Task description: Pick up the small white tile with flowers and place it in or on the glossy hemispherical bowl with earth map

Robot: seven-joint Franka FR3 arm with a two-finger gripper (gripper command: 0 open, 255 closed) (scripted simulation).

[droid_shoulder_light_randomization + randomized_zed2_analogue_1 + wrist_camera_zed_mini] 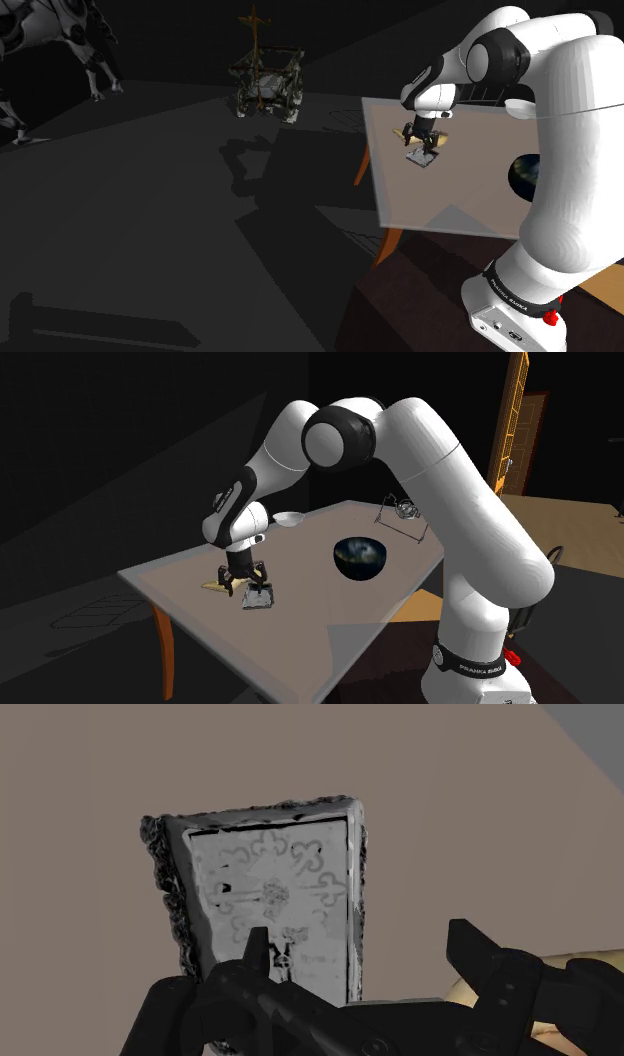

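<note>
Two fingers (258,962): apart, clasping nothing. In the wrist view one tip sits over the tile's face and the other over bare table past its edge.
Gripper (247,584): pointing down, low over the tile. I cannot tell whether a tip touches it.
Flowered tile (270,894): lying flat on the table (320,622), pale grey with a faint floral pattern and a rough dark rim, near the corner far from the arm's stand.
Key relation: the tile lies off-centre under the hand, toward one finger. The midline between the fingers falls about on one of the tile's long edges rather than its middle.
Long axis: seemingly running away from the hand, crosswise to the line between the fingers (so a squeeze would take the tile across its narrower width).
What the next move calls for: by my reading, a sideways shift toward the tile's middle so both tips clear its rim before going down. As it stands, one tip would land on the face.
Earth-map bowl (360,557): dark and glossy, upright on the same table, well apart from the tile and nearer the stand.
Yellowish flat thing (215,585): on the table just beside the tile, on the side away from the bowl (a possible snag for the outer finger).
Progress: tile not yet gripped, so the carry to the bowl is all to come.
</note>
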